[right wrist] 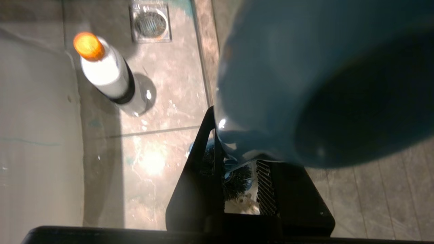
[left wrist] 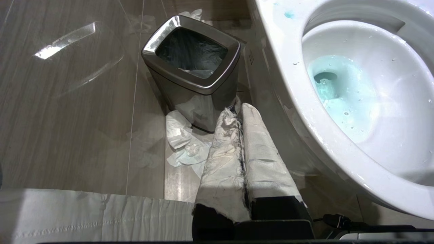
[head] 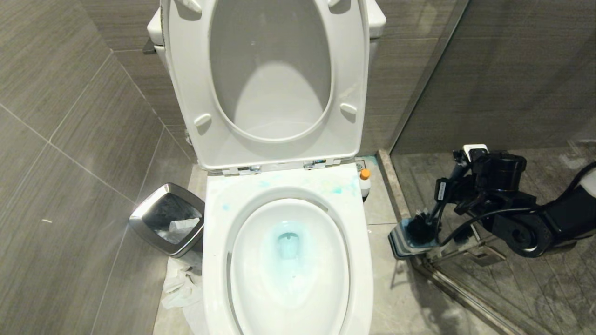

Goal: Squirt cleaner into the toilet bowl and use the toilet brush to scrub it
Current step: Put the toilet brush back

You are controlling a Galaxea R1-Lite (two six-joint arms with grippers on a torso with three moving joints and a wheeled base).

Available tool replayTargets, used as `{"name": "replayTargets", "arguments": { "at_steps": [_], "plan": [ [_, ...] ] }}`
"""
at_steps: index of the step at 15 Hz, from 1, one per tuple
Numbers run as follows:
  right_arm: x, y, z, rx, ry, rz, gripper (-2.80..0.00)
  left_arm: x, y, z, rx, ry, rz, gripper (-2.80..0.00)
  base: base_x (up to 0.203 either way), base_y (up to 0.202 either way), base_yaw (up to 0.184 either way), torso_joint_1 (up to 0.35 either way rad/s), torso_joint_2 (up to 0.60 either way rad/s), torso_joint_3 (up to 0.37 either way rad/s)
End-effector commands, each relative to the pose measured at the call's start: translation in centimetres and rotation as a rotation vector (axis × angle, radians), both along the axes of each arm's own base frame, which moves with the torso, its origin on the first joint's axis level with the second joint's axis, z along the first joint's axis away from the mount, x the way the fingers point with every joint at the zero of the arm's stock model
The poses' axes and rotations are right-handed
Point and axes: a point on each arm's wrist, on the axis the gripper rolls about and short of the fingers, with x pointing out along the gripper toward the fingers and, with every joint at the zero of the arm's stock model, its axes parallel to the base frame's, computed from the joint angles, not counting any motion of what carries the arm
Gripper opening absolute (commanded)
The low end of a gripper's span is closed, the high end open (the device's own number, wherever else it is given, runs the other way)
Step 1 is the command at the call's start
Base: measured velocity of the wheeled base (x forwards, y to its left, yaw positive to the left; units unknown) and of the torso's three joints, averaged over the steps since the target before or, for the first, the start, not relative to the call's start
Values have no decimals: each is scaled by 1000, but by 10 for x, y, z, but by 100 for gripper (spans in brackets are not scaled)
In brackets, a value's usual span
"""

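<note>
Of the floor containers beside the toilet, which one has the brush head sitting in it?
The square grey-blue holder on the toilet bowl's right, by the right gripper. The steel-rimmed bin on the left holds only a liner and paper.

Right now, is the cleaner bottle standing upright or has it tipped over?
Upright. The cleaner bottle stands on the floor beside the toilet bowl, orange cap on top; the right wrist view shows it standing near the floor drain.
</note>
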Motion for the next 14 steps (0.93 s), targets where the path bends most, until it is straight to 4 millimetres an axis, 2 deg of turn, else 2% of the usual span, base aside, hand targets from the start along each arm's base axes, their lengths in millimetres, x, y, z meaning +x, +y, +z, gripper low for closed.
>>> {"name": "replayTargets", "arguments": {
  "at_steps": [1, 6, 14],
  "plan": [
    [10, -1, -18, -2, 11, -4, -280, 0, 0, 0, 0, 0, 0, -280, 0, 0, 0, 0, 0, 0],
    [24, -4, -45, -7, 31, -17, -280, 0, 0, 0, 0, -1, 0, -280, 0, 0, 0, 0, 0, 0],
    [30, -14, -75, -42, 94, -35, -280, 0, 0, 0, 0, 0, 0, -280, 0, 0, 0, 0, 0, 0]
  ]
}}
